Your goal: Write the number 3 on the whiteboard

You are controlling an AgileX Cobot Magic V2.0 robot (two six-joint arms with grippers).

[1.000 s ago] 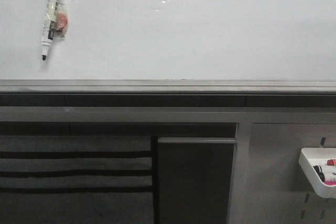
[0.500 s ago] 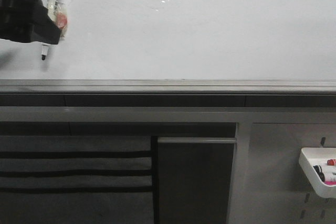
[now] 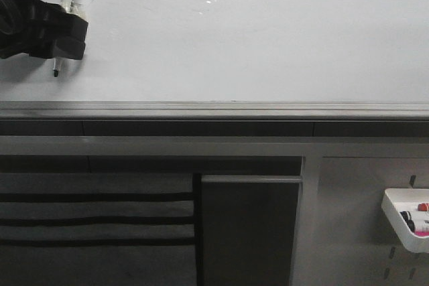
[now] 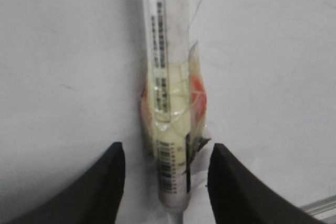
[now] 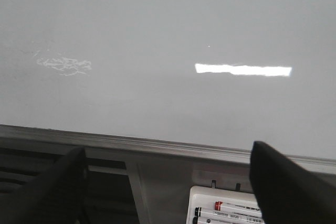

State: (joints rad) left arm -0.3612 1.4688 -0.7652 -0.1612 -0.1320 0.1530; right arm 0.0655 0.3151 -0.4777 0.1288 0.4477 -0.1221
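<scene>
My left gripper (image 4: 167, 182) stands partly open around the marker (image 4: 167, 129) taped to the whiteboard (image 3: 268, 45) at its upper left, the fingers (image 4: 100, 182) flanking the barrel without touching it, while my right gripper (image 5: 168, 182) hangs parted and empty before the board near the marker tray (image 5: 231, 208). No 3 is on the board yet. If I close off-centre I judge the barrel could twist under the tape, and pulling hard against the tape could make it slip or drop
</scene>
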